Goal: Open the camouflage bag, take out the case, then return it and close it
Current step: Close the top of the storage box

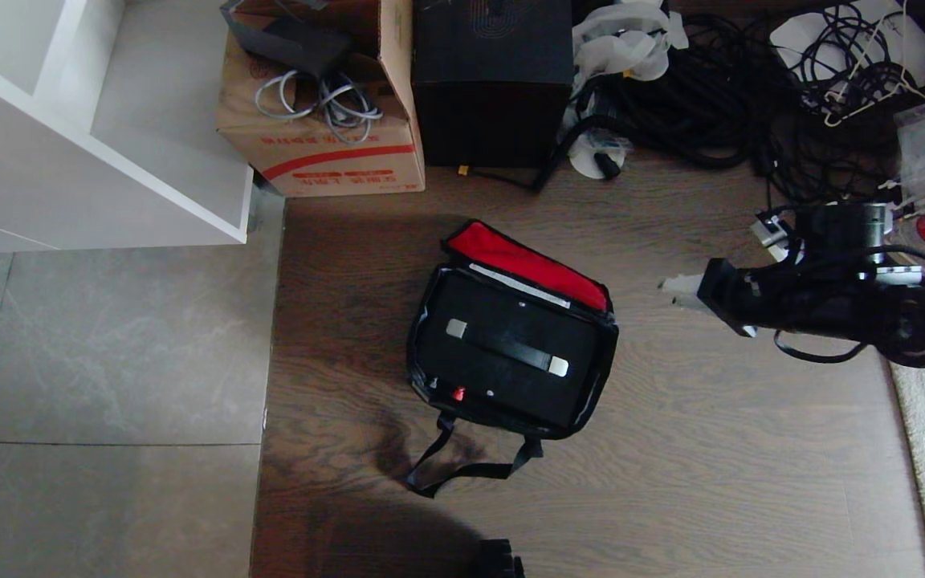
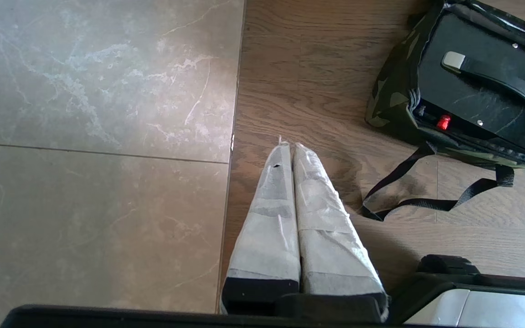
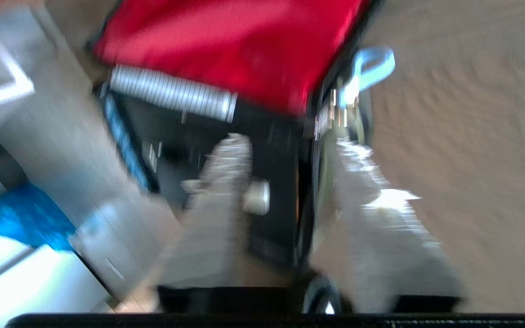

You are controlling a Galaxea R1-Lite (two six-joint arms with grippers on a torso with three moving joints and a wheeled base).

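The green-and-black camouflage fabric bag [image 1: 511, 353] is seen lid-open, flat black hard case [image 1: 507, 357] inside; right gripper [image 1: 675, 291] at three o'clock, fingers [image 3: 226, 182] parted; closing remains.

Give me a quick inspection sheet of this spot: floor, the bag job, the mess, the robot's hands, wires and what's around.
Surface: brown wood floor meeting grey tiles.
Job's things: camouflage bag open, red lid lining up; black case lying inside it; strap loose on the floor.
Clutter: cardboard box, black cube box, crumpled white plastic.
End effectors: right end effector open, off the bag's right side, holding nothing; left end effector shut, hovering at the floor seam.
Cables: tangled black cables at the far right; grey cable on the cardboard box.
Surroundings: white shelf unit at left.
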